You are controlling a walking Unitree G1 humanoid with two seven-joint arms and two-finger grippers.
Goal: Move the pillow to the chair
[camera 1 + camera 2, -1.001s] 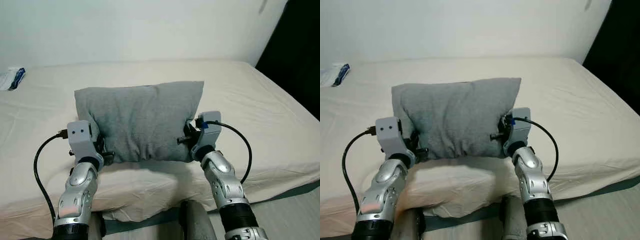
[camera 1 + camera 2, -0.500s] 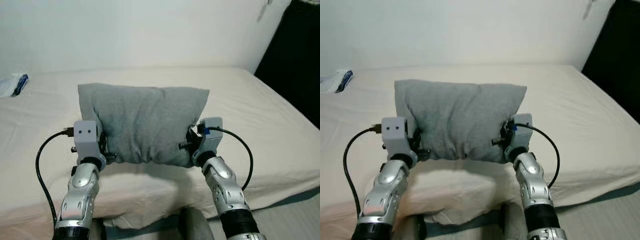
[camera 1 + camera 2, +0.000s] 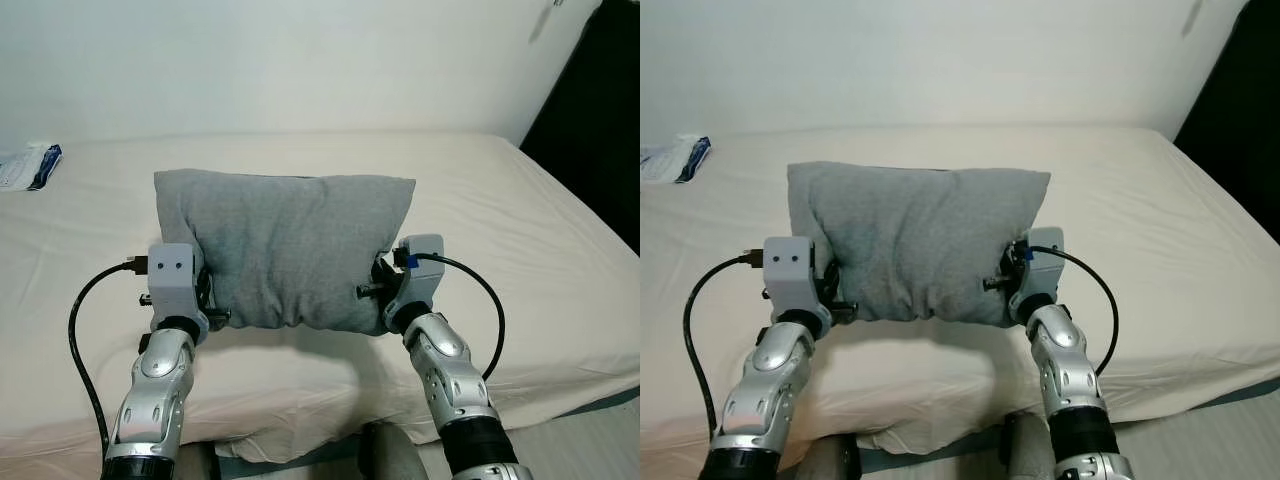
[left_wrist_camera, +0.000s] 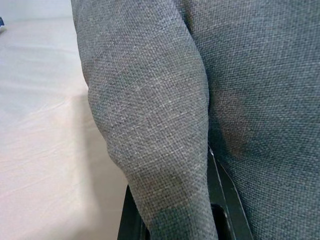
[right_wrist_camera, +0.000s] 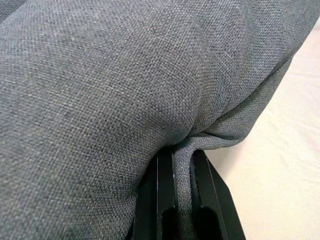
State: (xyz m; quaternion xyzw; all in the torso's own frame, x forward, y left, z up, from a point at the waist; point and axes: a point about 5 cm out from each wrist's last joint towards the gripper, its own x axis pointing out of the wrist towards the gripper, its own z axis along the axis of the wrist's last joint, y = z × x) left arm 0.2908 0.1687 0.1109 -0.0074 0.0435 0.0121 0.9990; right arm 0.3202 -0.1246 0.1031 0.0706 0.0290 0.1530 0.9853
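Grey pillow (image 3: pixel 285 250) held up in front of the robot, above the near edge of the bed (image 3: pixel 520 220), pinched at its two lower side edges. Left tool (image 3: pixel 205 300) clamped on a fold at the pillow's left side; right tool (image 3: pixel 375 290) clamped on a gathered tuck of cloth at the pillow's right side. In the right wrist view, black fingers (image 5: pixel 165 195) drawn narrow with a thin ridge of fabric between them; in the left wrist view, fingers (image 4: pixel 222 200) mostly buried under a bulge of cloth, so depth of bite hard to judge, probably shallow.

Main risk: a slip. Only cover fabric seems caught, not the filling, so the weight hangs on two small pinches; a jolt in walking or turning could pull one fold free and leave the pillow swinging from the other tool, or dropping onto the bed or the floor. Second risk: arms drifting apart or together, stretching the cloth out of a tool or slackening it into a sag. Third: bulk of the pillow blocking much of the forward view near the bed, making footing toward the chair harder to read. No chair in sight; small white and blue packet (image 3: pixel 28 165) far off at the bed's far left corner, well apart from the pillow.
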